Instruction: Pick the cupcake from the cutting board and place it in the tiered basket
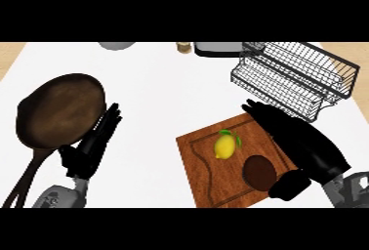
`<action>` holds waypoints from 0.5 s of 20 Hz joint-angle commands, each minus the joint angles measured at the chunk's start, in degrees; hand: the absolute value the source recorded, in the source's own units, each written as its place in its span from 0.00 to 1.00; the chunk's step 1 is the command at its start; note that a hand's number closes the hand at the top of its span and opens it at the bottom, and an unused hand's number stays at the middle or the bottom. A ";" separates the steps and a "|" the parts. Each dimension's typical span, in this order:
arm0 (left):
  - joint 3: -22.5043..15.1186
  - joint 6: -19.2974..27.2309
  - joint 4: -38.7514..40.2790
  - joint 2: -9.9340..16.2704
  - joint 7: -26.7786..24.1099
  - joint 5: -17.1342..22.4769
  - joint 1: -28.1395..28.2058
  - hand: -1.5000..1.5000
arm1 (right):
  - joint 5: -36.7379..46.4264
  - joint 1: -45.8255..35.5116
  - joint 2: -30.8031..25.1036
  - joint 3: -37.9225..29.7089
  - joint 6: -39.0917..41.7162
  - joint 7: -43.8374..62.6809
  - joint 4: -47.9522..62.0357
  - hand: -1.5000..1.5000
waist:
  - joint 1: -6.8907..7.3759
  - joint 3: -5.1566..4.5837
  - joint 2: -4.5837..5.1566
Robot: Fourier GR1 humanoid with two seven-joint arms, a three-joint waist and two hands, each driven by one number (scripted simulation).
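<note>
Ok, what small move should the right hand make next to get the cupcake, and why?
Probably curl the right hand leftward around the cupcake. The hand lies open along the cutting board's right edge, its thumb just beside the cupcake, not yet gripping it.

One view only, from the robot's head. It looked steeply down on the white counter, close in. Forearms entered from the lower edge; the tiered basket sat toward the upper right.
</note>
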 commanded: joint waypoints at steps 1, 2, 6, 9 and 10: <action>0.13 0.92 0.46 -0.97 0.99 -0.44 -1.89 0.50 | -0.81 -4.62 -5.26 3.15 12.20 14.03 -9.07 0.00 | 0.06 0.06 0.10; 0.48 -1.33 -0.37 0.54 0.14 0.40 -0.42 0.50 | -1.19 -4.03 -4.52 4.77 13.88 17.13 -10.52 0.00 | 0.90 0.20 0.33; -0.05 -0.22 2.66 -2.33 -3.11 -1.70 -0.60 0.50 | -6.95 -4.02 -1.90 4.03 18.58 32.23 -21.36 0.00 | 0.64 0.37 0.75; -1.31 0.40 0.17 -3.65 -0.96 -2.56 0.34 0.50 | -5.78 -2.47 0.58 5.94 19.47 39.73 -24.38 0.00 | 1.16 0.44 0.82; 1.47 -1.88 1.18 -1.30 -0.91 -1.52 -1.11 0.50 | -7.06 -3.90 1.69 2.89 19.97 40.71 -24.03 0.00 | 1.43 0.46 0.94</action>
